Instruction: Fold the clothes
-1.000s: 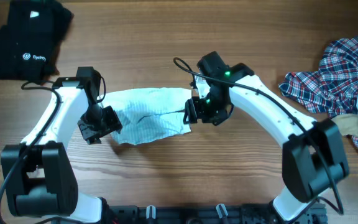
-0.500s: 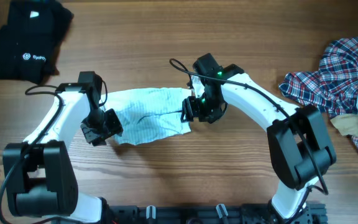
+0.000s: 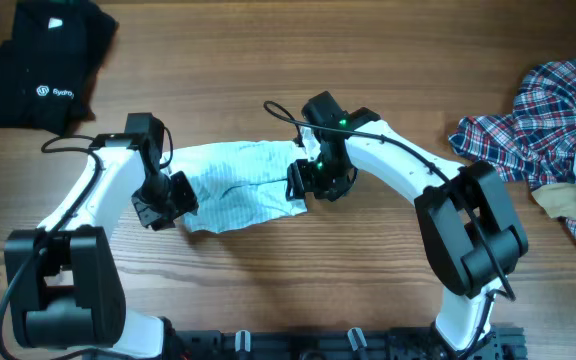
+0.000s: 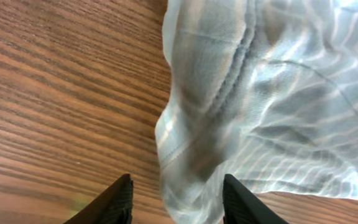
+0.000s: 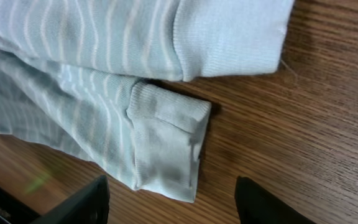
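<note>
— Where is the pale-blue striped garment [image 3: 238,185]?

— In the middle of the desk [image 3: 268,80], stretched between the two arms. It is a thin, soft knit with fine white stripes. It is rumpled into shallow folds, and its outline is a rough, wide strip with an uneven lower edge.

— And close up?

— The left wrist view shows a thick stitched seam running down a bunched fold at the garment's left end. The right wrist view shows two plain-knit bands at its right end, one just beside the other. The lower cuff [image 5: 166,149] lies flat on the wood, squarish, with a ribbed top edge.

— Does the left gripper [image 4: 176,208] hold it?

— No. Its dark, tapered fingers stand apart with the bunched fold between them. Bare wood shows between one finger and the cloth, so the gripper is released, not pinching.

— The right gripper [image 5: 173,205]?

— Released as well. Its fingers are spread wide on either side of the lower cuff, and neither touches it.

— What else lies around?

— A black logo garment [image 3: 38,65] is heaped at the far left corner, well apart. At the right edge is a crumpled red-blue-white plaid shirt [image 3: 533,120], with a beige piece [image 3: 560,200] touching its lower side. The desk is brown wood with long, straight grain.
</note>
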Motion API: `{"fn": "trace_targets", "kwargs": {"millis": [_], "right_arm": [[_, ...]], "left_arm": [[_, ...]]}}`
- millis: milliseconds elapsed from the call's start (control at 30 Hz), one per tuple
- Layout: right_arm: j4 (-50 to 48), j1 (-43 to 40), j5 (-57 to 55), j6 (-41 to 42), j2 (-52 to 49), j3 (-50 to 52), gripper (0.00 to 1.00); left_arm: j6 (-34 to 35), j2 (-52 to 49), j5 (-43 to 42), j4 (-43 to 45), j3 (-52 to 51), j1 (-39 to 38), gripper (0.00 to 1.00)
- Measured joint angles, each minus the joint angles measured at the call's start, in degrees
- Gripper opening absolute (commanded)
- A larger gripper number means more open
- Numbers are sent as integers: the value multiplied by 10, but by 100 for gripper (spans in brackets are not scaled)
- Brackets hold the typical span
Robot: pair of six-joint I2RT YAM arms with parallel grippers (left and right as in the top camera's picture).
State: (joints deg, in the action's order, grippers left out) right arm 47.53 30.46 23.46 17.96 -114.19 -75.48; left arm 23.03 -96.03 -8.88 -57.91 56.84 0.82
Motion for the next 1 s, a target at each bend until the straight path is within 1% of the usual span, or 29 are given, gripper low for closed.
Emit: {"fn": "trace_targets", "kwargs": {"millis": [367,600,700,767,800,1000], "right_arm": [[4,0,-26,-2,0,0,64],[6,0,-28,-2,0,0,64],[3,0,-28,-2,0,0,64],[2,0,-28,-2,0,0,64],[2,0,-27,-2,0,0,63],[-1,0,-16,-2,0,0,63]], "left_arm": [[0,0,-5,16,-4,0,44],[0,0,-19,50,-45,0,44],[0,0,-20,62,-49,0,41],[0,0,-20,74,-49,0,37],[0,0,-20,77,-49,0,33],[0,-25,-21,83,-49,0,33]]}}
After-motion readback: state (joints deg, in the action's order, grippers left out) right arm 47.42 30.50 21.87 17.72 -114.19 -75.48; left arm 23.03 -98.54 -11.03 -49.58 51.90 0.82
